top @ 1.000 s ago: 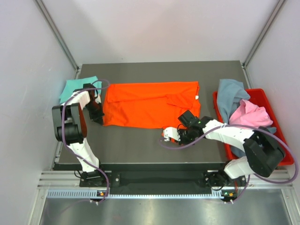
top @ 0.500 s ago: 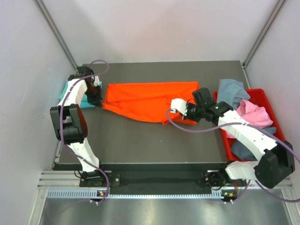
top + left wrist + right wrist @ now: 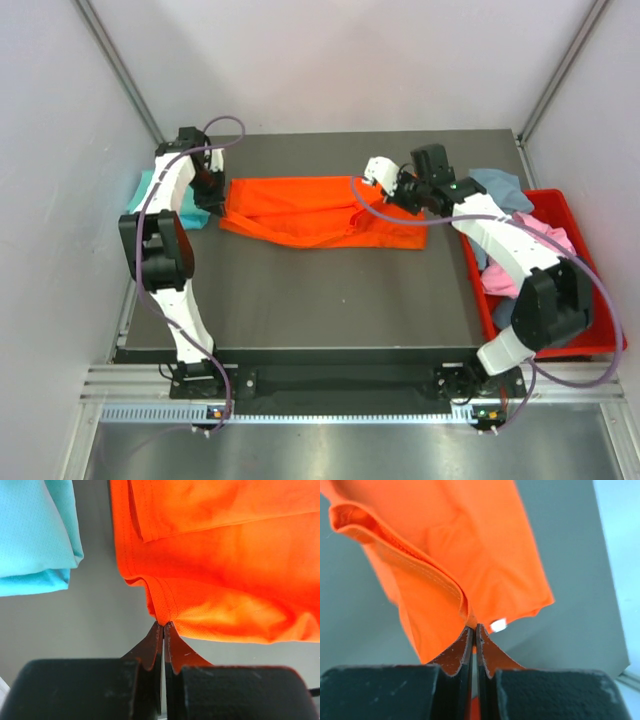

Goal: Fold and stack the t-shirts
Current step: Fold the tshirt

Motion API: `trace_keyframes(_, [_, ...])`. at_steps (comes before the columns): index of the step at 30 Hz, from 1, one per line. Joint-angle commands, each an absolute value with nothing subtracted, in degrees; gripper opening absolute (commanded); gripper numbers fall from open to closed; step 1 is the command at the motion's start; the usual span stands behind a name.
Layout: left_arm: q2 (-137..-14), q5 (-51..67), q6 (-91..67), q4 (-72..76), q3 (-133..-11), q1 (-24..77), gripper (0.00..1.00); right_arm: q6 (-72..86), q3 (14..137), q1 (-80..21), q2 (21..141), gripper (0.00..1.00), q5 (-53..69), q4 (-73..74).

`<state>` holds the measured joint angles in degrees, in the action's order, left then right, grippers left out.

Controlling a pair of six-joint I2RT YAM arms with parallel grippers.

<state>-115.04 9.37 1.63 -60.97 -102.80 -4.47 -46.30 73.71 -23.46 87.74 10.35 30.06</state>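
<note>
The orange t-shirt (image 3: pixel 320 212) lies across the far half of the table as a long narrow band, folded over lengthwise. My left gripper (image 3: pixel 214 196) is shut on its left hem corner, and the left wrist view shows the fingertips pinching orange cloth (image 3: pixel 225 570). My right gripper (image 3: pixel 406 190) is shut on its right end, and the right wrist view shows the cloth (image 3: pixel 450 555) pinched beside the white label (image 3: pixel 498 625). A folded teal t-shirt (image 3: pixel 146 186) lies at the far left, also in the left wrist view (image 3: pixel 35 535). The grey-blue t-shirt (image 3: pixel 497 186) and the pink t-shirt (image 3: pixel 540 245) lie in the bin.
The red plastic bin (image 3: pixel 592 262) stands along the table's right edge, with the right arm reaching past its far end. Grey walls and metal rails close in the back and sides. The teal shirt lies close to the left gripper.
Both grippers have carried the orange shirt's near edge away from the arms toward the far edge. The shirt went from a wider, partly folded shape to a narrow folded band.
</note>
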Motion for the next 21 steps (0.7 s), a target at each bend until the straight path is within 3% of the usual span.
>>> trace_keyframes(1, [-115.84, 8.62, 2.37, -62.14, -106.08, -4.75, 0.0, -45.18, 81.19, -22.24, 92.27, 0.0, 10.37, 25.67])
trace_keyframes(21, [-131.66, 0.53, 1.32, -56.17, -123.31, -3.43, 0.0, -42.98, 96.94, -17.58, 116.09, 0.0, 8.97, 19.78])
